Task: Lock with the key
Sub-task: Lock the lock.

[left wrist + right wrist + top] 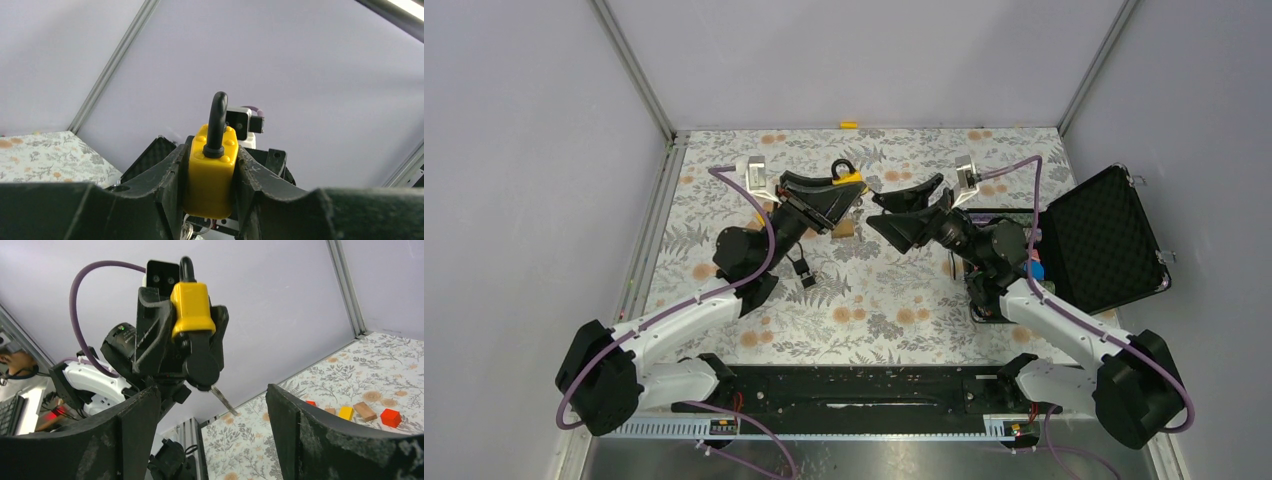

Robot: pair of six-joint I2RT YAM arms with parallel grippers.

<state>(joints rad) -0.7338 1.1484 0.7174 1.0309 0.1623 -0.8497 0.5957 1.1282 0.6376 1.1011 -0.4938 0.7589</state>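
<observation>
My left gripper (pixel 849 190) (pixel 212 150) is shut on a yellow padlock (pixel 852 180) (pixel 210 175) and holds it upright above the table, black shackle (pixel 218 120) on top. In the right wrist view the padlock (pixel 191 310) sits high between the left fingers. A black-headed key (pixel 202 365) is stuck in its underside, another key's metal blade (pixel 223 400) pointing down and right. A key ring (pixel 192 222) dangles below the lock body. My right gripper (pixel 876 208) (pixel 212 392) is open, just right of the lock and facing it, touching nothing.
An open black case (pixel 1104 235) with a foam lining lies at the right. Small coloured blocks (pixel 390 417) lie on the floral mat. A brown block (pixel 844 228) sits under the left gripper. A small black object (pixel 802 272) lies beside the left arm.
</observation>
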